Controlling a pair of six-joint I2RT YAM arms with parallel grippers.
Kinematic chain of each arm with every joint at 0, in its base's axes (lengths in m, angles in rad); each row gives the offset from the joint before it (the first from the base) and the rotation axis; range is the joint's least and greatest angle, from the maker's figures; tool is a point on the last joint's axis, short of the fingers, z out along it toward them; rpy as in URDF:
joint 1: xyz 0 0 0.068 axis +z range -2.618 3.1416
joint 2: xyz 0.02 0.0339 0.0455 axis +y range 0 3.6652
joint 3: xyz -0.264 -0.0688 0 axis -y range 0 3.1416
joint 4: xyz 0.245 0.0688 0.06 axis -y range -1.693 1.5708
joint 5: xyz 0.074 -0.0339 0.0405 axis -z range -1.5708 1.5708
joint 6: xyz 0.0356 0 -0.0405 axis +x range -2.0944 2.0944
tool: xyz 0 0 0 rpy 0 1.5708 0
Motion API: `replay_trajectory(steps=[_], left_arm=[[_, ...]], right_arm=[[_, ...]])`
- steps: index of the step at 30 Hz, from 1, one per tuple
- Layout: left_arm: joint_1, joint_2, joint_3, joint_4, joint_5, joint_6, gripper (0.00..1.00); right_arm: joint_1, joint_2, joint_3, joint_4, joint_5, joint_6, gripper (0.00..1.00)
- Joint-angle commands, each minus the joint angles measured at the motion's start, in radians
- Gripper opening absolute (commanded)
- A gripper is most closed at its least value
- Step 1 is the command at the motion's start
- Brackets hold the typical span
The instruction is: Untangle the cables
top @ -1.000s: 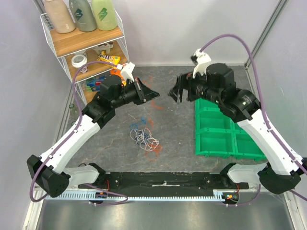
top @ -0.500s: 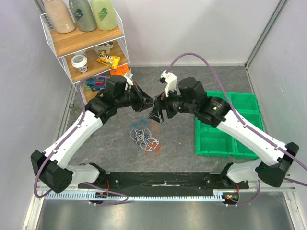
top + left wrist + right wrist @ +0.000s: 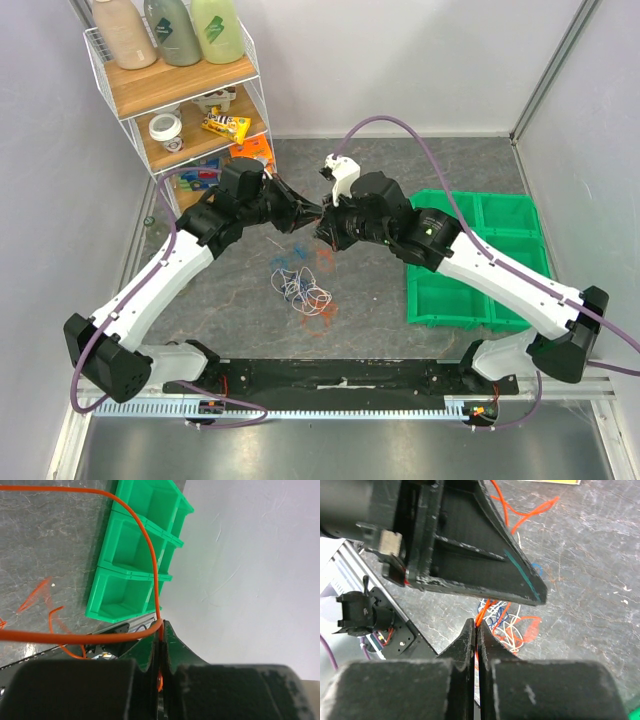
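Note:
The cables [image 3: 300, 285] lie as a small tangle of orange, white and blue wires on the grey table, below both grippers. My left gripper [image 3: 316, 212] hangs above them, shut on an orange cable [image 3: 150, 545] that loops out from its jaws [image 3: 161, 630]. My right gripper [image 3: 322, 232] is right beside it, tips nearly touching. In the right wrist view the right gripper [image 3: 476, 626] is shut on an orange strand of the cable that the left gripper holds, and the left gripper's finger [image 3: 470, 575] sits just above it.
Green compartment bins [image 3: 450, 295] stand on the table's right side, also in the left wrist view [image 3: 135, 570]. A wire shelf [image 3: 180, 90] with bottles and small items stands at the back left. The black base rail [image 3: 340, 375] runs along the near edge.
The right arm swung left from over the bins to meet the left gripper, and its jaws went from open to shut on the orange strand. The left gripper moved slightly down.

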Motion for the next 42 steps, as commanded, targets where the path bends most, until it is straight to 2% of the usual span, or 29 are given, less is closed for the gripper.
replay_trajectory(steps=[1,2,5,6,8,12,16,18,21,23,28,34,42], left_arm=[[0.003,-0.028,-0.005,0.023,-0.028,-0.038,0.13],[0.000,-0.036,-0.008,0.022,-0.036,-0.029,0.21],[0.003,-0.060,-0.020,-0.001,-0.068,0.009,0.72],[0.004,-0.069,-0.022,-0.015,-0.074,0.029,0.86],[0.007,-0.092,-0.028,-0.029,-0.079,0.080,0.93],[0.009,-0.160,-0.041,-0.067,-0.104,0.230,0.92],[0.010,-0.204,-0.057,-0.155,-0.140,0.365,0.85],[0.009,-0.200,-0.048,-0.191,-0.139,0.423,0.83],[0.009,-0.177,-0.032,-0.213,-0.136,0.495,0.81],[0.009,-0.149,-0.003,-0.219,-0.122,0.541,0.81],[0.004,-0.083,0.089,-0.293,-0.091,0.644,0.81],[0.006,-0.125,0.071,-0.330,-0.064,0.742,0.81],[0.004,-0.247,0.032,-0.396,-0.130,0.831,0.80]], right_arm=[[-0.006,-0.058,-0.053,0.053,0.119,0.024,0.00],[-0.010,-0.072,-0.065,0.064,0.121,0.029,0.00],[-0.039,-0.096,-0.087,0.070,0.121,0.049,0.00],[-0.068,-0.106,-0.099,0.067,0.118,0.055,0.00],[-0.125,-0.130,-0.119,0.052,0.098,0.069,0.00],[-0.268,-0.175,-0.122,-0.041,0.124,0.054,0.00],[-0.413,-0.133,-0.003,-0.271,0.191,0.076,0.00],[-0.472,-0.086,0.068,-0.418,0.164,0.107,0.00],[-0.545,-0.050,0.100,-0.500,0.035,0.165,0.00],[-0.599,-0.046,0.088,-0.499,-0.074,0.225,0.00],[-0.760,-0.003,0.062,-0.487,-0.220,0.438,0.00],[-0.894,0.106,0.042,-0.378,-0.261,0.547,0.00],[-1.030,0.244,0.042,-0.298,-0.146,0.652,0.00]])
